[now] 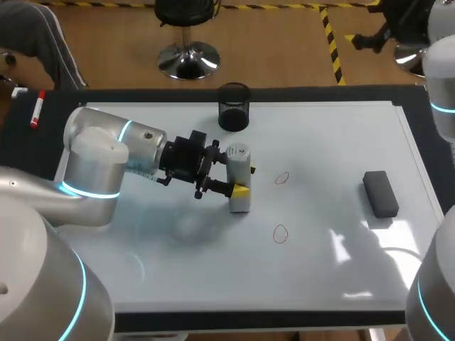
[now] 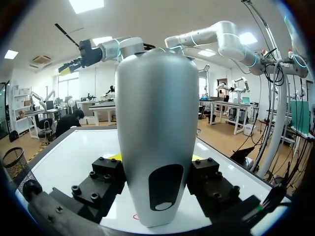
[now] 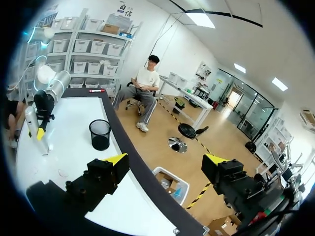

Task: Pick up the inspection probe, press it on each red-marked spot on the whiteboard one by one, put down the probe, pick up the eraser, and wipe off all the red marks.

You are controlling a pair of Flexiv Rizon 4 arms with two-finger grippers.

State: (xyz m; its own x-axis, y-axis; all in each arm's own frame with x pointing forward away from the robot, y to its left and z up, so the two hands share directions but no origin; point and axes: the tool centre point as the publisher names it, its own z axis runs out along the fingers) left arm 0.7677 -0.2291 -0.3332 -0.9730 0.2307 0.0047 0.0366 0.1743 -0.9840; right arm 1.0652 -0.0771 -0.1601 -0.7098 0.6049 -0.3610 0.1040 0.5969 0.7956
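Clamped from both sides by my left fingers [image 2: 106, 177], the grey probe [image 2: 155, 123] stands upright over the whiteboard [image 1: 320, 270], near a red ring [image 1: 282, 178]. I see the eraser [image 1: 381, 192] lying well apart, and my right fingers [image 3: 110, 172] spread wide, holding nothing.

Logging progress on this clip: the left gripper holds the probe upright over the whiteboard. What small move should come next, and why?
Probably carry the probe, clamped in the left gripper, sideways onto the red ring beside it and press down. That ring and the other ring both sit apart from the probe's tip, so neither is being pressed now.
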